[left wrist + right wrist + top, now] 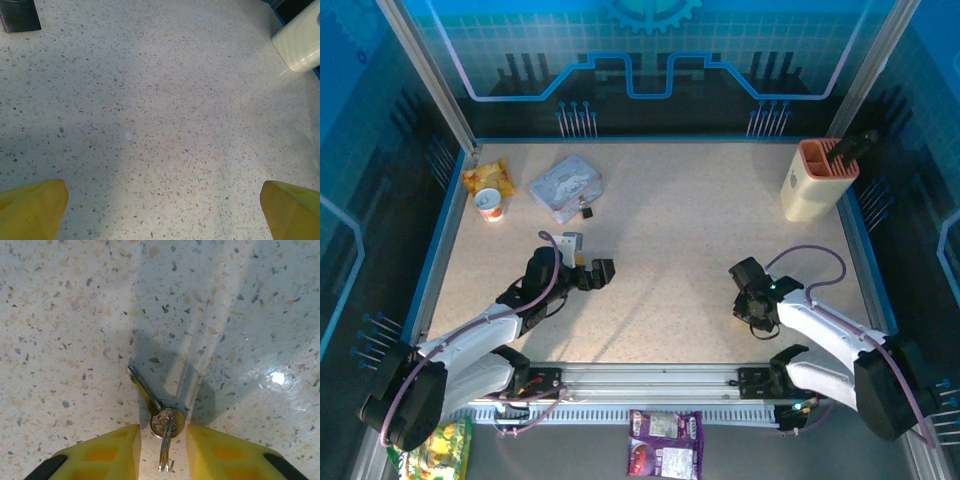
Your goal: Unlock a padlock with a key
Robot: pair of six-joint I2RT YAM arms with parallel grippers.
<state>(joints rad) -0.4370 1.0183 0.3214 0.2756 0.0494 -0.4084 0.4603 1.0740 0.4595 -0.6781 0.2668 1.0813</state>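
**A:** How is the right claw (162,440) standing?

**B:** Its yellow fingers (100,452) are sitting narrow, one on each side of the round head of the key (167,421). The key is lying flat on the table (70,315), right between the tips. Whether they are actually pinching it, I cannot tell.

**A:** How is it going to handle?

**B:** I am guessing light, stiff, thin and slick. Lying flat, it is offering little edge. The round head is looking like the best place to grip, leaving the blade free for the lock.

**A:** And the counts?

**B:** I am seeing two blades, seemingly sharing one ring, so perhaps two keys. There is one padlock (586,211) and one tin (566,187).

**A:** Where is the padlock sitting?

**B:** Well apart from the right claw, far off to its left, just beside the tin. It is lying beyond the left claw (603,272), which is gaping wide and holding nothing.
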